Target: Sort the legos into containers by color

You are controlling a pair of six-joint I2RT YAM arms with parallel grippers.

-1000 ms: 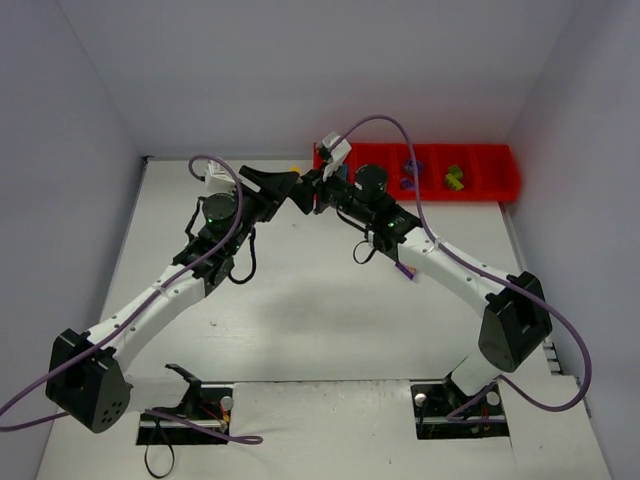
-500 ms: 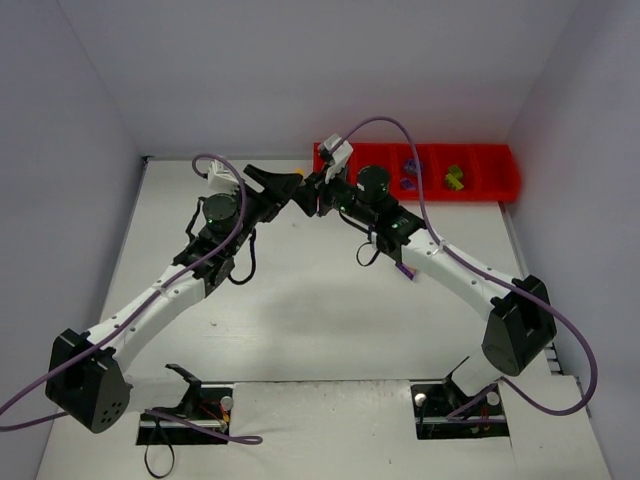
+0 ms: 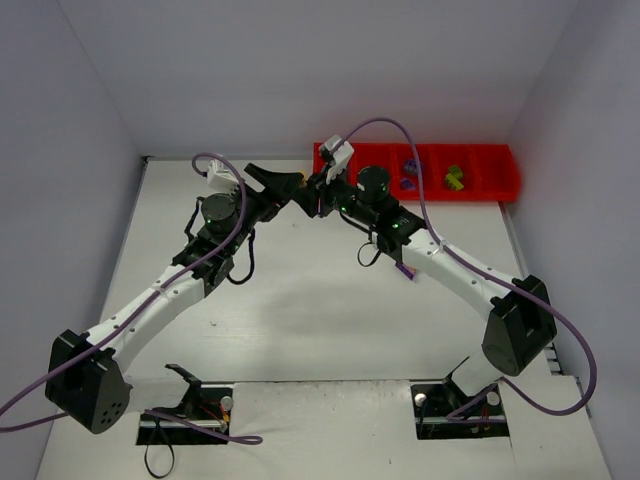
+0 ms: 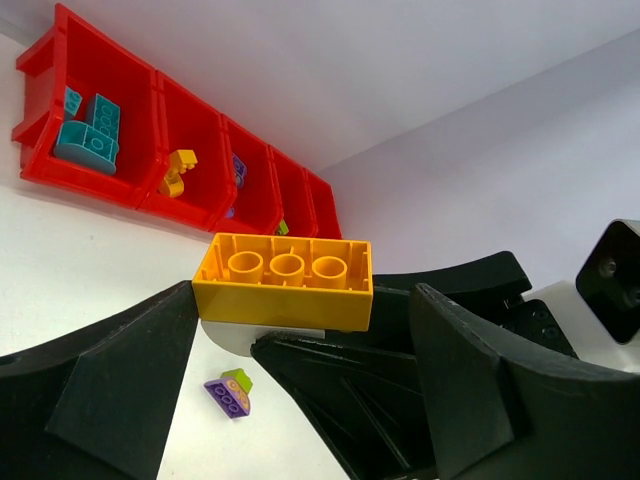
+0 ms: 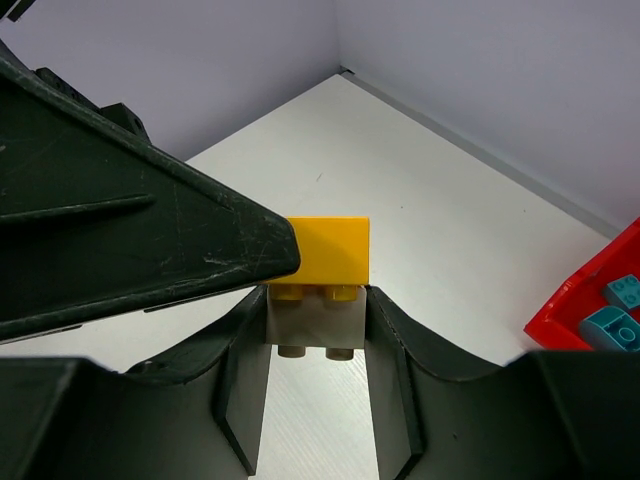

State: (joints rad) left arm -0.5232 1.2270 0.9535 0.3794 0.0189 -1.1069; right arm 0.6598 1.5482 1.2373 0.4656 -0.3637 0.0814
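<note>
Right gripper [image 5: 313, 345] clamped grey brick [image 5: 312, 322]. Yellow brick [image 4: 285, 283] stacked on it, long axis spanning left gripper's [image 4: 300, 300] slightly open fingers.

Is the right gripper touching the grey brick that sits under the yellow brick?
Touching. In the right wrist view both fingers of the right gripper press flat on the two sides of the grey brick, with no gap.

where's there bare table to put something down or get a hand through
Free: the table stretch between the left arm and right arm toward the near edge, and the far-left strip outside the left arm. Crowded: by the left end of the red tray, where the left gripper and right gripper meet around the yellow-on-grey brick stack, with a purple-green stack on the table nearby.
</note>
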